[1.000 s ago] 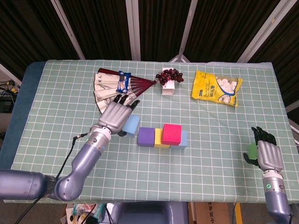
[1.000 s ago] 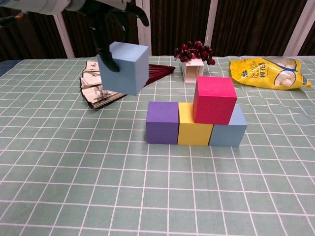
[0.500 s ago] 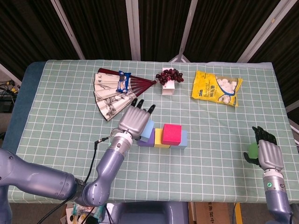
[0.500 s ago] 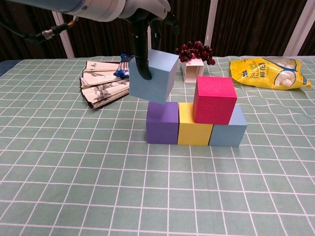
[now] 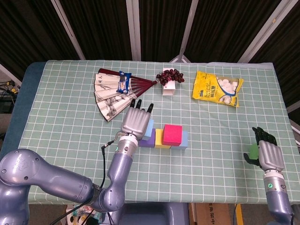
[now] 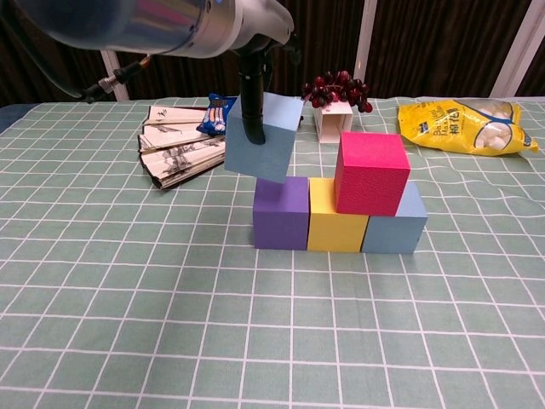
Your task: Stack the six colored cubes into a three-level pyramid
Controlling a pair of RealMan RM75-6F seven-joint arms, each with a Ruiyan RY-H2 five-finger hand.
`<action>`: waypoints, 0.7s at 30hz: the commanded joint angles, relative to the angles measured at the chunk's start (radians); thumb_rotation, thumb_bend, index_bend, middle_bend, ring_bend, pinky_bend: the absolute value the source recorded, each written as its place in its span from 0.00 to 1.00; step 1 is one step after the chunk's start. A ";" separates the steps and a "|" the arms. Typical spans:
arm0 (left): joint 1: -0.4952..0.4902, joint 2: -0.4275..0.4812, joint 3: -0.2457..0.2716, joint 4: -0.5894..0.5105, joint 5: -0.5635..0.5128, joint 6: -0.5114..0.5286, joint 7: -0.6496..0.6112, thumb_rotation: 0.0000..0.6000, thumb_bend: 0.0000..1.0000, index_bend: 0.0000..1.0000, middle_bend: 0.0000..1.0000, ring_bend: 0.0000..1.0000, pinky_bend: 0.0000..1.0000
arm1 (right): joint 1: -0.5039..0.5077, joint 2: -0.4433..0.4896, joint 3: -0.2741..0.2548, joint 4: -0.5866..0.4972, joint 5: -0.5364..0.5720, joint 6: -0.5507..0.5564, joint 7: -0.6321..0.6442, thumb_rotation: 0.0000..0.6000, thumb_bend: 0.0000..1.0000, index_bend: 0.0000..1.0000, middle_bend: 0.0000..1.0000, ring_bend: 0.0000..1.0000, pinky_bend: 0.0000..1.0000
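Observation:
My left hand (image 5: pixel 137 121) grips a light blue cube (image 6: pixel 262 136) and holds it tilted just above the purple cube (image 6: pixel 281 213), at the left end of the base row. In that row the purple cube, the yellow cube (image 6: pixel 328 220) and a blue cube (image 6: pixel 398 228) stand side by side. A pink cube (image 6: pixel 371 173) sits on the yellow and blue ones. From the head view the held cube (image 5: pixel 149 129) hides part of the purple one. At the table's right edge my right hand (image 5: pixel 269 154) lies over a green cube (image 5: pixel 253 151), its thumb around it.
A paper fan (image 5: pixel 115 89) with a snack wrapper lies behind and left of the stack. A white box with dark grapes (image 5: pixel 169 78) stands behind it. A yellow snack bag (image 5: pixel 218 88) lies at the back right.
My left hand carried the light blue cube rightward, from beside the fan to just over the purple cube. The right hand and the stacked cubes stayed put.

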 commanded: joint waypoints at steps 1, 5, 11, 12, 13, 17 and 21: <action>0.001 -0.021 -0.011 0.016 -0.001 0.006 -0.005 1.00 0.28 0.00 0.44 0.06 0.07 | 0.000 0.001 0.001 -0.001 0.001 0.000 0.002 1.00 0.34 0.00 0.00 0.00 0.00; -0.002 -0.054 -0.023 0.040 0.004 0.021 -0.002 1.00 0.28 0.00 0.45 0.06 0.07 | 0.000 0.003 0.001 -0.002 0.004 -0.002 0.008 1.00 0.34 0.00 0.00 0.00 0.00; -0.005 -0.100 -0.056 0.064 -0.006 0.052 -0.001 1.00 0.28 0.00 0.45 0.08 0.07 | 0.002 0.006 0.001 -0.006 0.004 -0.003 0.013 1.00 0.34 0.00 0.00 0.00 0.00; -0.005 -0.106 -0.057 0.068 -0.002 0.056 0.002 1.00 0.28 0.00 0.45 0.08 0.07 | 0.002 0.007 0.000 -0.006 0.004 -0.004 0.014 1.00 0.34 0.00 0.00 0.00 0.00; -0.004 -0.111 -0.060 0.071 -0.001 0.059 0.003 1.00 0.28 0.00 0.45 0.08 0.07 | 0.002 0.008 0.000 -0.006 0.005 -0.005 0.016 1.00 0.34 0.00 0.00 0.00 0.00; 0.000 -0.129 -0.076 0.082 0.001 0.069 0.004 1.00 0.28 0.00 0.45 0.08 0.07 | 0.002 0.011 0.001 -0.007 0.007 -0.007 0.022 1.00 0.34 0.00 0.00 0.00 0.00; 0.004 -0.150 -0.101 0.095 -0.014 0.080 0.008 1.00 0.28 0.00 0.46 0.08 0.07 | 0.003 0.011 -0.001 -0.009 0.007 -0.008 0.022 1.00 0.34 0.00 0.00 0.00 0.00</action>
